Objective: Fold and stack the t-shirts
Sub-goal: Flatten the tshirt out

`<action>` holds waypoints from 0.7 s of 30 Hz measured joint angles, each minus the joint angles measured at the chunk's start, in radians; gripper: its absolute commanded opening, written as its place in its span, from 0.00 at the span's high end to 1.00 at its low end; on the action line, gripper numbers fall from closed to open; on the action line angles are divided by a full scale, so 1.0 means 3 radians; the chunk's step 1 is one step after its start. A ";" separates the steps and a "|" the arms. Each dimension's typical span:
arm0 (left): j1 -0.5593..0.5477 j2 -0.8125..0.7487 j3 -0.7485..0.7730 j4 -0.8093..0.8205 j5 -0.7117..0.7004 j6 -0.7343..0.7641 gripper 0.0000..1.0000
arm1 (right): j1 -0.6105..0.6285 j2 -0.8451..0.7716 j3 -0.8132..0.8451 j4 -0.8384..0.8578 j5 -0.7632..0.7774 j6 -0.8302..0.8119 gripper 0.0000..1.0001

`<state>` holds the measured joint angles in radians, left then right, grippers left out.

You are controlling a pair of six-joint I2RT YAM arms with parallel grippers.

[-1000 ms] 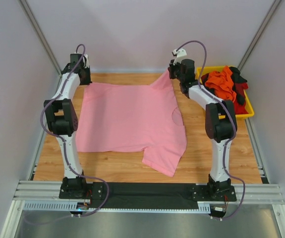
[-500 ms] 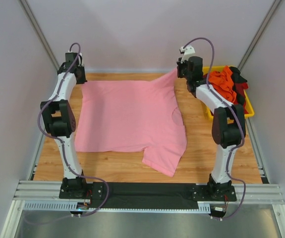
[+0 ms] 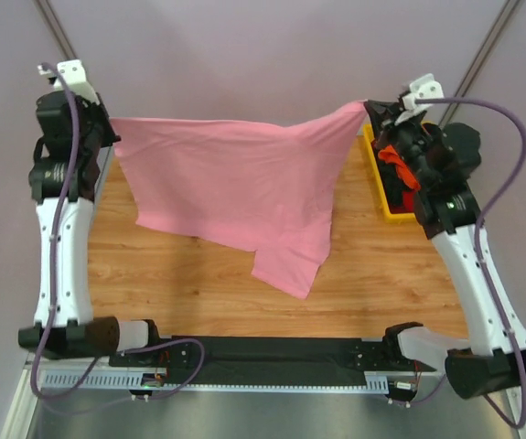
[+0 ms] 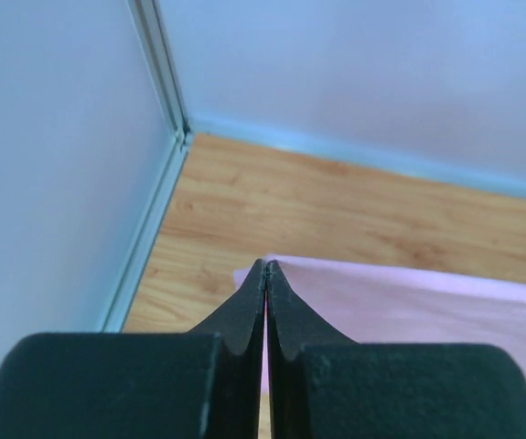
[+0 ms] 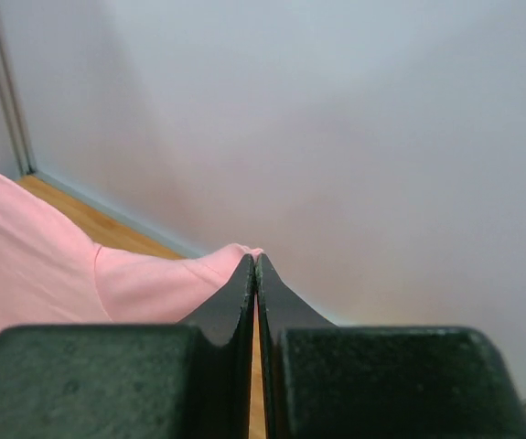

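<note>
The light pink t-shirt (image 3: 235,178) hangs in the air, stretched between both raised arms, its lower part draping toward the wooden table (image 3: 198,274). My left gripper (image 3: 107,123) is shut on its far left corner; in the left wrist view the pink cloth (image 4: 409,297) runs right from the closed gripper (image 4: 265,265). My right gripper (image 3: 369,108) is shut on the far right corner; the right wrist view shows cloth (image 5: 61,274) left of the closed gripper (image 5: 255,260). Orange, red and black shirts (image 3: 400,169) lie in the bin, mostly hidden by the right arm.
A yellow plastic bin (image 3: 379,187) stands at the right side of the table behind the right arm. Grey walls enclose the back and sides, with a metal rail (image 4: 157,174) along the left edge. A black strip (image 3: 272,349) runs along the near edge.
Both arms have risen from the far table corners and lifted the pink shirt's far edge off the table; the shirt now hangs stretched between them.
</note>
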<state>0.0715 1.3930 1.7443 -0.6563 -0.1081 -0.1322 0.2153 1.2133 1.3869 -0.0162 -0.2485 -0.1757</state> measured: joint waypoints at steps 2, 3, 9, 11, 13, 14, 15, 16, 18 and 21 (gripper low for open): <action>0.0000 -0.0416 -0.0009 -0.0048 0.0008 -0.0036 1.00 | -0.0001 -0.0336 0.0000 -0.0184 -0.0076 0.0001 1.00; 0.0000 -0.0598 -0.0010 -0.0089 0.0009 -0.0052 1.00 | -0.0003 -0.0479 0.0000 -0.0268 -0.0092 0.0003 1.00; 0.0000 -0.1343 0.0306 -0.0526 0.0053 -0.0130 1.00 | -0.0003 -0.1464 0.0135 -0.0880 -0.0217 0.0083 1.00; -0.0042 -0.1504 0.0492 -0.0618 0.0067 -0.0159 1.00 | -0.0003 -0.1733 0.0234 -0.0963 -0.0252 0.0127 1.00; -0.0170 -0.1692 0.0566 -0.0638 0.0056 -0.0181 1.00 | -0.0003 -0.1979 0.0342 -0.1020 -0.0249 0.0148 1.00; -0.0201 -0.1778 0.0590 -0.0657 0.0053 -0.0197 1.00 | -0.0003 -0.2068 0.0402 -0.1040 -0.0240 0.0146 1.00; -0.0212 -0.1829 0.0603 -0.0665 0.0052 -0.0210 1.00 | -0.0003 -0.2113 0.0453 -0.1063 -0.0229 0.0145 1.00; -0.0219 -0.1865 0.0610 -0.0666 0.0053 -0.0220 1.00 | -0.0003 -0.2146 0.0504 -0.1078 -0.0214 0.0132 1.00; -0.0219 -0.1863 0.0615 -0.0671 0.0053 -0.0230 1.00 | -0.0003 -0.2145 0.0559 -0.1092 -0.0172 0.0086 1.00; -0.0219 -0.1699 0.0576 -0.0693 0.0034 -0.0224 1.00 | -0.0003 -0.1991 0.0501 -0.1125 -0.0085 -0.0010 1.00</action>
<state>0.0059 0.8833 1.9171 -0.8642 -0.0978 -0.1993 0.2146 0.6159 1.5372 -0.3538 -0.2741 -0.1787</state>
